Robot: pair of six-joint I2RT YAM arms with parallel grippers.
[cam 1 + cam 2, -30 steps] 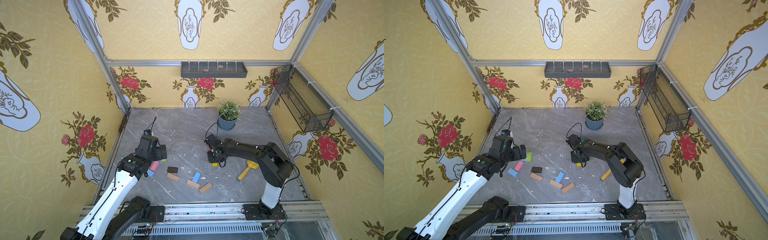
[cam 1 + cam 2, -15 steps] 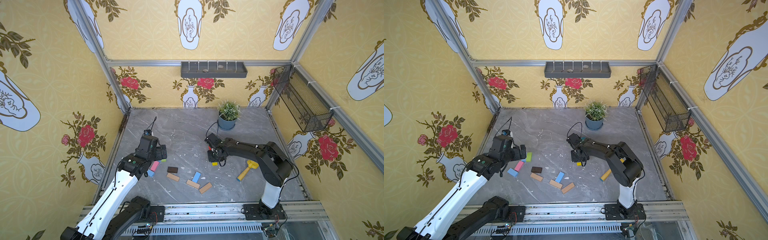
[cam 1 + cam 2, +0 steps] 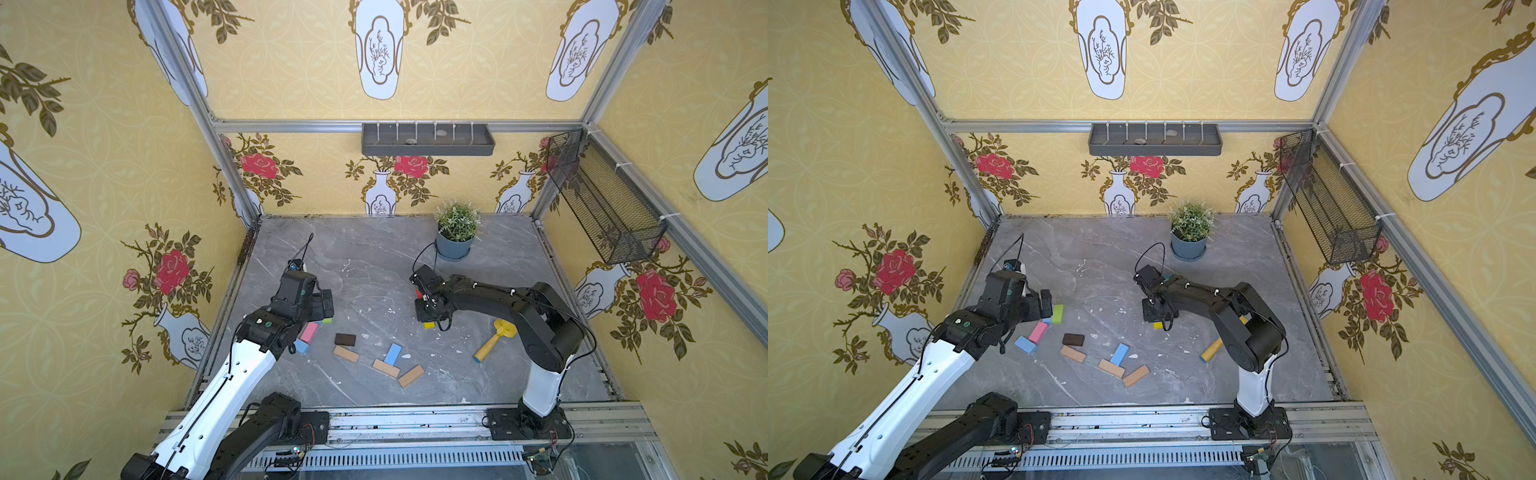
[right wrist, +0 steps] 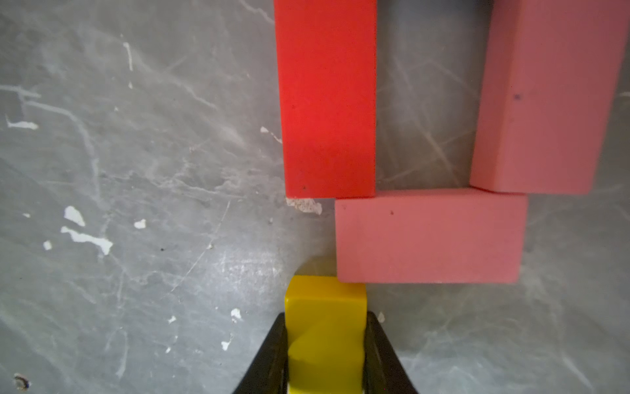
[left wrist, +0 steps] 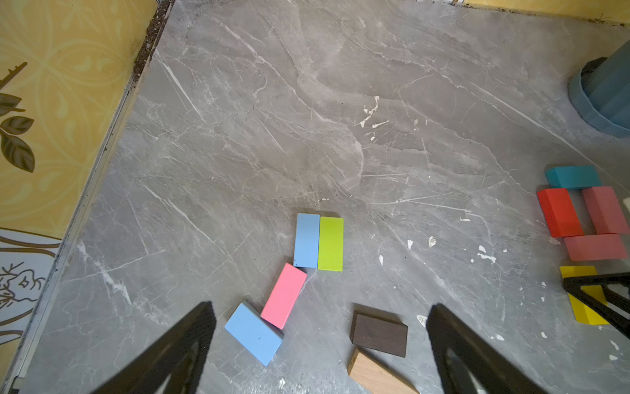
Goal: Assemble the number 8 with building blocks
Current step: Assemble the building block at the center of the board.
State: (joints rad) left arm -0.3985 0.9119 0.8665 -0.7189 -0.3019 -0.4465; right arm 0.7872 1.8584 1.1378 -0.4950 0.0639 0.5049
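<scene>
My right gripper [image 4: 325, 322] is shut on a yellow block [image 4: 325, 298], held low over the floor. The block's far end meets the corner of a pink block [image 4: 429, 235]. That pink block lies across the ends of a red block [image 4: 327, 99] and a second pink block [image 4: 545, 95], and a teal block [image 5: 572, 176] caps their far ends. My left gripper [image 5: 320, 305] hangs open over loose blocks: two light blue [image 5: 306, 240] [image 5: 254, 332], green [image 5: 330, 244], pink [image 5: 284, 295], dark brown [image 5: 378, 334] and tan [image 5: 375, 375]. In a top view, further tan blocks [image 3: 386, 368] [image 3: 411, 375] and a blue block [image 3: 392, 354] lie nearer the front.
A yellow toy tool [image 3: 492, 340] lies under the right arm. A potted plant [image 3: 456, 232] stands at the back of the grey marble floor [image 3: 365, 257]. A grey shelf [image 3: 428, 141] hangs on the back wall and a wire basket [image 3: 602, 199] on the right wall.
</scene>
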